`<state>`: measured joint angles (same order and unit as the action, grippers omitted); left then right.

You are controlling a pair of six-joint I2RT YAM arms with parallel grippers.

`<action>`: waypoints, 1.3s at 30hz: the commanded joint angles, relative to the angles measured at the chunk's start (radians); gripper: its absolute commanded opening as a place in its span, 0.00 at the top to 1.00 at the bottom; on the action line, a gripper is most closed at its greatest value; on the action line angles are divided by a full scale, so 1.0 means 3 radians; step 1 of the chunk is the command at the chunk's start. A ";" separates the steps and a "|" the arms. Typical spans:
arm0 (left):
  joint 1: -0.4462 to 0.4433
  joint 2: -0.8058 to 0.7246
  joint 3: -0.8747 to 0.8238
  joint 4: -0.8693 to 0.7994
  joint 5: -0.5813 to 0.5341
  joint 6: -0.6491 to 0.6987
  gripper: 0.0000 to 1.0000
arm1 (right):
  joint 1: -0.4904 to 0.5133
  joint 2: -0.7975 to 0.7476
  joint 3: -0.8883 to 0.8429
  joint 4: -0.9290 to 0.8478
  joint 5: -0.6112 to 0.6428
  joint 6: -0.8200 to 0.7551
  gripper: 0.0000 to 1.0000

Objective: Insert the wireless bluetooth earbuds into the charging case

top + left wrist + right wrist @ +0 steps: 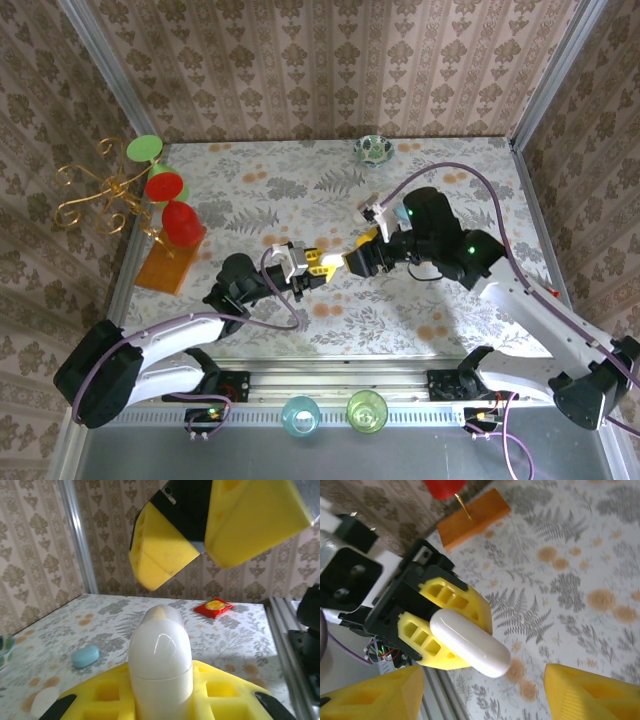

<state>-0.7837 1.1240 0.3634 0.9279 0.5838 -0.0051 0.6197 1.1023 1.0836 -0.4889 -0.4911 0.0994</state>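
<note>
One white case (470,642) is clamped roughly level in the left gripper (316,262), raised off the table (125,615); whether any earbud sits inside, I cannot tell. The right gripper (480,690) faces it, fingers apart and empty. Beyond lie one pale blue case (85,656) and one red packet (214,606).

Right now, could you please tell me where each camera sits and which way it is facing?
Top external: above and behind the robot, looking down on the table; both arms, left end effector and right end effector close together.
Left wrist: on the left arm, facing a papered wall across the table; own end effector grips a white case.
Right wrist: on the right arm, looking down at the table; own end effector open.
Shared: both wrist views show the white case.
</note>
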 commanded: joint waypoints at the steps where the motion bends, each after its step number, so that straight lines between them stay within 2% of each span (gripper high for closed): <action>1: 0.0020 0.0011 0.0146 0.0153 0.0392 -0.0236 1.00 | 0.0010 -0.0222 -0.0333 0.0535 -0.0308 -0.0468 0.32; 4: 0.0003 0.0016 0.0262 0.0042 0.0696 -0.0333 1.00 | 0.0010 -0.0379 -0.0535 0.0739 -0.0398 -0.0618 0.34; 8: -0.0035 0.0022 0.0307 0.0041 0.0836 -0.0452 1.00 | 0.0013 -0.0370 -0.0571 0.0723 -0.0710 -0.0673 0.43; 15: -0.0037 0.0037 0.0359 0.0034 0.0907 -0.0485 1.00 | 0.0010 -0.0336 -0.0567 0.0613 -0.0873 -0.0745 0.62; 19: -0.0037 0.0057 0.0360 0.0032 0.0877 -0.0465 1.00 | 0.0010 -0.0346 -0.0567 0.0573 -0.0879 -0.0791 0.77; 25: -0.0035 0.0078 0.0352 0.0046 0.0811 -0.0429 0.98 | 0.0010 -0.0356 -0.0590 0.0595 -0.0815 -0.0767 0.82; 26: -0.0034 0.0077 0.0342 0.0041 0.0786 -0.0411 0.94 | 0.0005 -0.0351 -0.0600 0.0612 -0.0783 -0.0748 0.82; 30: -0.0014 0.0050 0.0298 0.0041 0.0553 -0.0314 0.45 | -0.0051 -0.0338 -0.0656 0.0711 -0.0675 -0.0607 0.83; 32: -0.0015 -0.0008 0.0248 0.0028 0.0352 -0.0208 0.29 | -0.0117 -0.0320 -0.0705 0.0795 -0.0606 -0.0505 0.83; 35: -0.0013 -0.0145 0.0195 -0.0270 -0.0057 0.0128 0.17 | -0.0289 -0.0248 -0.0801 0.0975 -0.0433 -0.0226 0.84; 39: -0.0111 -0.0268 0.0250 -0.1009 -0.0500 0.0624 0.08 | -0.0582 -0.0064 -0.0946 0.1314 -0.0153 0.0371 0.83</action>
<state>-0.7986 1.0721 0.4320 0.7818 0.5682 0.0414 0.4877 1.0500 0.8307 -0.1993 -0.6270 0.0536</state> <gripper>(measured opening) 0.913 0.205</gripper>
